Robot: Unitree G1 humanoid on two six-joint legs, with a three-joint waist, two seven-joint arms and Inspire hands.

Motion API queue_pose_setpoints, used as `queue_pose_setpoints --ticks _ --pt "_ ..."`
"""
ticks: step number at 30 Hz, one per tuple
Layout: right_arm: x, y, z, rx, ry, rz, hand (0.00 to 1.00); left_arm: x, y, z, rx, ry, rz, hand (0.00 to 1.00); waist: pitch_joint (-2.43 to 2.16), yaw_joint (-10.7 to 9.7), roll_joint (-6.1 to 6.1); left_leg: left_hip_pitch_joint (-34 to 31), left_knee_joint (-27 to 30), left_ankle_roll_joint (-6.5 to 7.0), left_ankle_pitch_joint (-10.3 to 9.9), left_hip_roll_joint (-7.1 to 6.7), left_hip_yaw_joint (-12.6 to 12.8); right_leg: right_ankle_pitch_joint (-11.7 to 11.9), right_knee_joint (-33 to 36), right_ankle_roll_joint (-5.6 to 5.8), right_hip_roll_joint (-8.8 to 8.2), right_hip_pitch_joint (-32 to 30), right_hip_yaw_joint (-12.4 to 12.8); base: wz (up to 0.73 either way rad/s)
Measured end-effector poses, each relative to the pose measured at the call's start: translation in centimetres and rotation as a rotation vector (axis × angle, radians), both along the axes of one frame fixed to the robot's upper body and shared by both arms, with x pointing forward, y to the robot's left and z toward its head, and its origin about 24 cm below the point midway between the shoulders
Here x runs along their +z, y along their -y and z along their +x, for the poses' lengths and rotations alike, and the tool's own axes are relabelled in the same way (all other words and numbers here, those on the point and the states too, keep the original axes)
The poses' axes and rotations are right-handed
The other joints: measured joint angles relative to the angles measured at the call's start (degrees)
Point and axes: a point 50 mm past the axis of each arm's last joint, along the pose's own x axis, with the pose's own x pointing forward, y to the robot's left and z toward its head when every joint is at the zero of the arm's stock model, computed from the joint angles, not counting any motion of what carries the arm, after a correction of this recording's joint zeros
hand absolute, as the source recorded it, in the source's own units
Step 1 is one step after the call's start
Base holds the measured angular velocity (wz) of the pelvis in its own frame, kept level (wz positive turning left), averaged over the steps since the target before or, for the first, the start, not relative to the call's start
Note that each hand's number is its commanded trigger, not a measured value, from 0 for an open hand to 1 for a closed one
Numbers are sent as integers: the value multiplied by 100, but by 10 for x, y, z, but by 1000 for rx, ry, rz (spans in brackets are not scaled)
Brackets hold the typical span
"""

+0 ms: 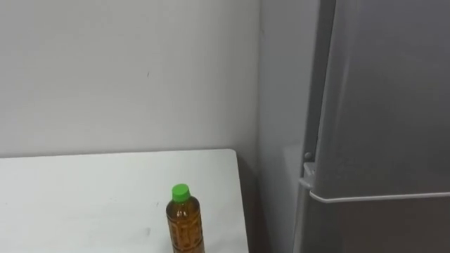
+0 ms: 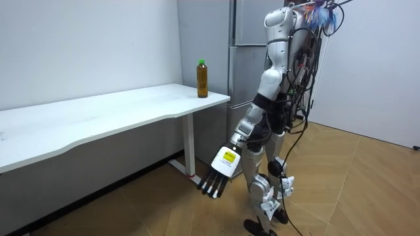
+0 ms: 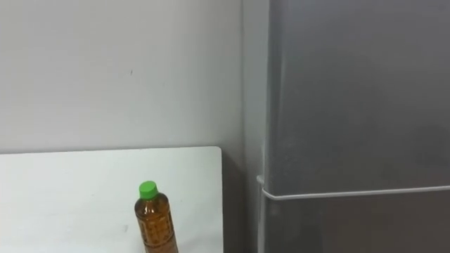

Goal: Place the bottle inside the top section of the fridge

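Observation:
A bottle [image 1: 185,225] of amber liquid with a green cap stands upright near the right end of a white table [image 1: 84,197], a short way from the edge. In the room view the bottle [image 2: 202,78] is at the table's far corner, beside the grey fridge [image 2: 246,26]. The fridge [image 1: 387,105] rises just right of the table, its upper door shut above a seam that marks off the lower door. I stand in front of the fridge and the table's end. My left hand [image 2: 220,172] hangs low by my thigh, fingers straight, holding nothing, well below and away from the bottle.
A plain white wall [image 1: 126,70] backs the table. A narrow gap separates the table's right edge from the fridge side. The long table [image 2: 98,115] runs toward the room view's left, with wooden floor [image 2: 354,190] around me.

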Motion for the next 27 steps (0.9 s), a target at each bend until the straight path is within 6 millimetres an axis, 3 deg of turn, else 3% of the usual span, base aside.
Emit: queue_pose_setpoints --ticks 7,11,13,18,22,27 --pt "2 4 1 42 18 -32 0 20 -13 34 47 181 137 0 -4 -9 19 -3 -12 1 0 -9 -54 -2 19 -4 42 -25 -2 -2" --pt "4 5 3 66 44 -59 0 44 -19 66 48 359 216 0 -7 35 15 -39 -3 2 1 -6 -50 -4 25 -7 48 -50 17 -2" --pt "4 5 -4 71 38 -76 0 63 -23 86 43 477 265 0 -15 144 24 -42 -27 2 1 3 -7 -4 45 -8 53 -98 62 -12" --pt "4 5 -6 68 34 -83 0 100 -31 108 86 660 370 0 -42 184 49 -32 -31 2 3 5 -9 -7 100 -10 57 -109 118 -2" --pt "4 3 -6 67 34 -86 0 141 -32 129 51 843 449 0 -18 261 6 -49 -42 2 2 4 -11 -7 98 -10 58 -129 95 -2" --pt "4 4 -7 78 18 -108 0 175 -32 142 27 978 522 0 -17 261 30 -30 -45 3 3 -2 -60 -7 83 -10 56 -91 48 4"
